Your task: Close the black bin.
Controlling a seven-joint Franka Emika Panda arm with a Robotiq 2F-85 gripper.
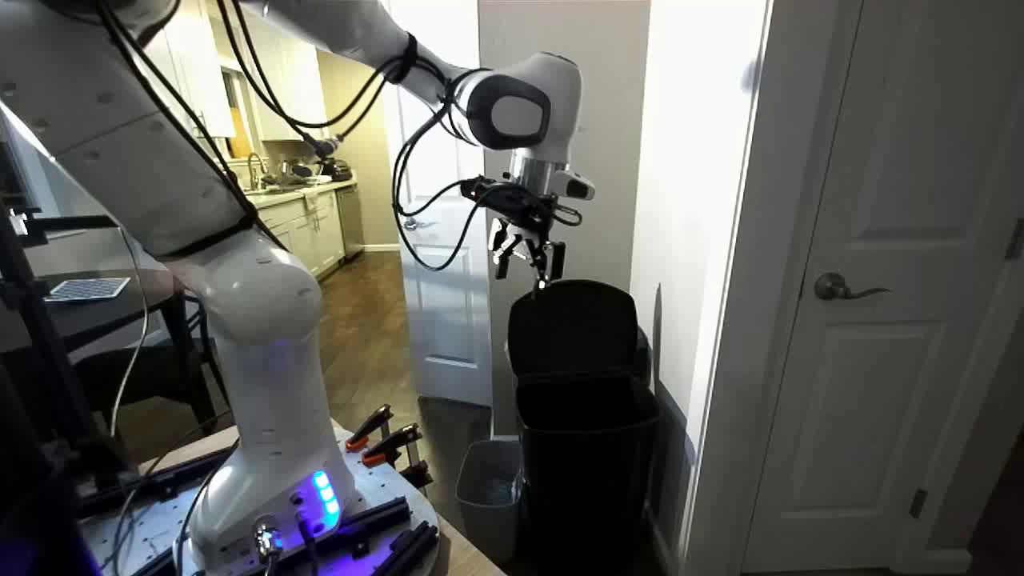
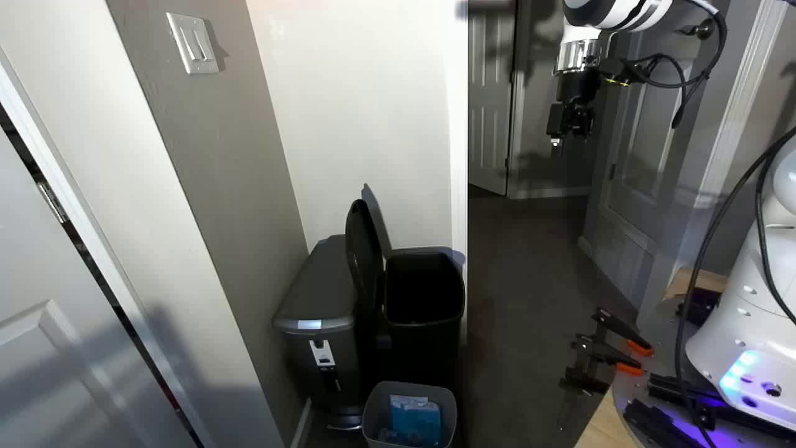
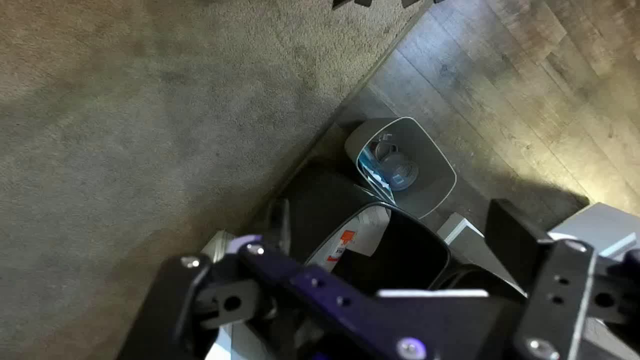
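The black bin stands on the floor by the white wall and also shows in an exterior view. Its rounded lid is swung open and stands upright at the bin's far edge; it also shows edge-on. My gripper is above the bin's level, near the lid's top edge in this view, and empty. In an exterior view the gripper hangs high, apart from the bin. In the wrist view the fingers are spread wide, with the bin below; the lid is mostly hidden behind the gripper.
A small grey wastebasket with a blue packet inside stands beside the bin. A dark grey step can stands behind the lid. The white wall rises close to the bin. Clamps stick out from the robot's mount.
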